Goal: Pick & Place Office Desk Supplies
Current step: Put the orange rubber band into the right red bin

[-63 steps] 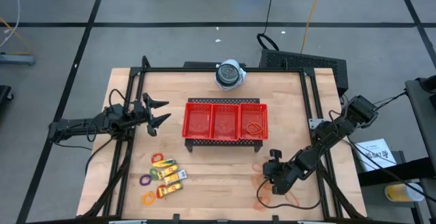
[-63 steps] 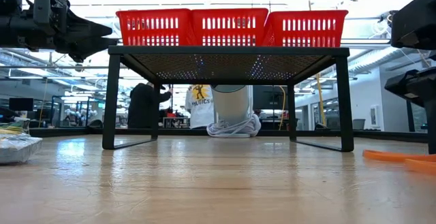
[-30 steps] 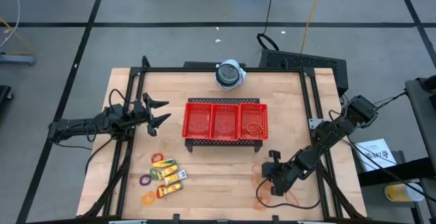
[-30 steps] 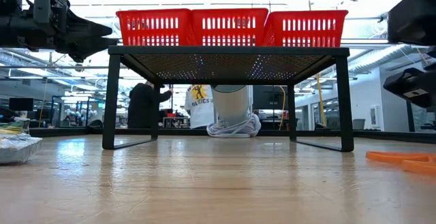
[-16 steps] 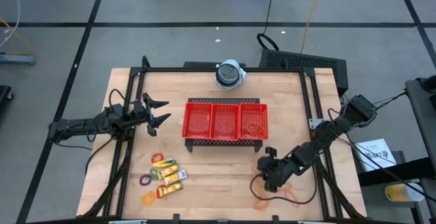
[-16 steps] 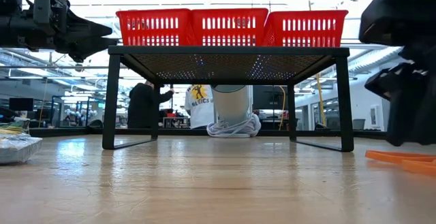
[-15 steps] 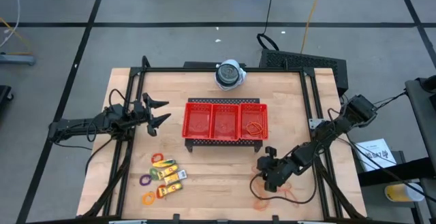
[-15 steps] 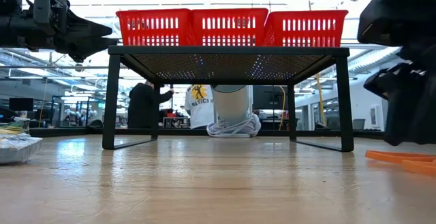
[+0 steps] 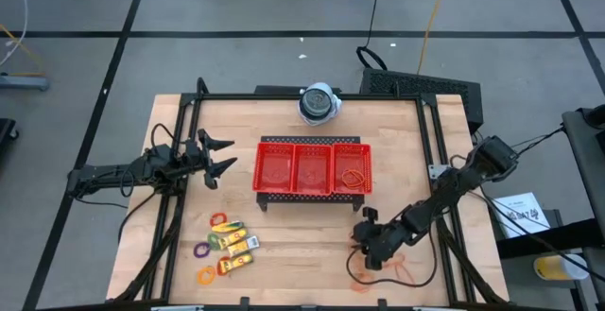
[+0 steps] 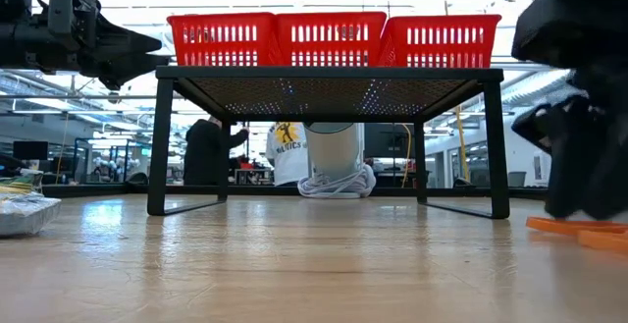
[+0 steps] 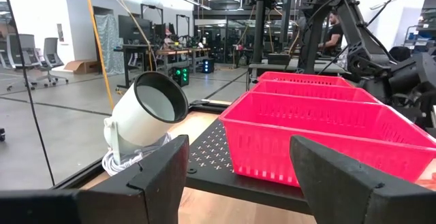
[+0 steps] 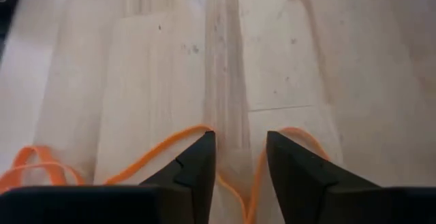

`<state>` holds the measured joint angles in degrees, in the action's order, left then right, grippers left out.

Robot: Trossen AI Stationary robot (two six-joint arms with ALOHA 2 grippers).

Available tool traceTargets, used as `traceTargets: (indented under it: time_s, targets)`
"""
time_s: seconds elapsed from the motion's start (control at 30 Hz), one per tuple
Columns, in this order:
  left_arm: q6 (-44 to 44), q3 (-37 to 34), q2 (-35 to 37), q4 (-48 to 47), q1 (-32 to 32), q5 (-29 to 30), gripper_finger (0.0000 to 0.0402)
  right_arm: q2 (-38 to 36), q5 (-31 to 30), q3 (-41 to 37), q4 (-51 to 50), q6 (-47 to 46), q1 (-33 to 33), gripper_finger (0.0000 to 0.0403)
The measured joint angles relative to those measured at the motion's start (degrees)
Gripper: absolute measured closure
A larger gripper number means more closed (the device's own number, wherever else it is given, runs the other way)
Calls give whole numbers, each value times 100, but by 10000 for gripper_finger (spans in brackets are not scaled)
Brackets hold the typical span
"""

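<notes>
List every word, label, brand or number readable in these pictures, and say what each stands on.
Nothing reads with certainty.
White shirt of a person behind the table, low view: dark lettering and a yellow emblem, too blurred to read.
Yellow packets on the table's left front: labelled, print too small.
White paper beside the table's right edge: printed marks, too small.
Red tray and round white device: no text visible.

You get: high cam, straight down, whole table (image 9: 284, 235); low cam, tabletop level; wrist cams close. High/low/L-wrist share red tray (image 9: 313, 167).
</notes>
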<state>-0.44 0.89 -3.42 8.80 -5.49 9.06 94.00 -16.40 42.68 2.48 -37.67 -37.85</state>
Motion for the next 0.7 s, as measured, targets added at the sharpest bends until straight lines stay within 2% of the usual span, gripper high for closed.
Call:
traceTargets:
  time_s: [0.37, 0.7]
  targets:
    - [1, 0, 0, 2, -1, 0, 135, 205, -181, 11, -129, 290, -4, 322]
    - [0, 0, 0, 2, 0, 0, 135, 210, -378, 9, -463, 399, -4, 397]
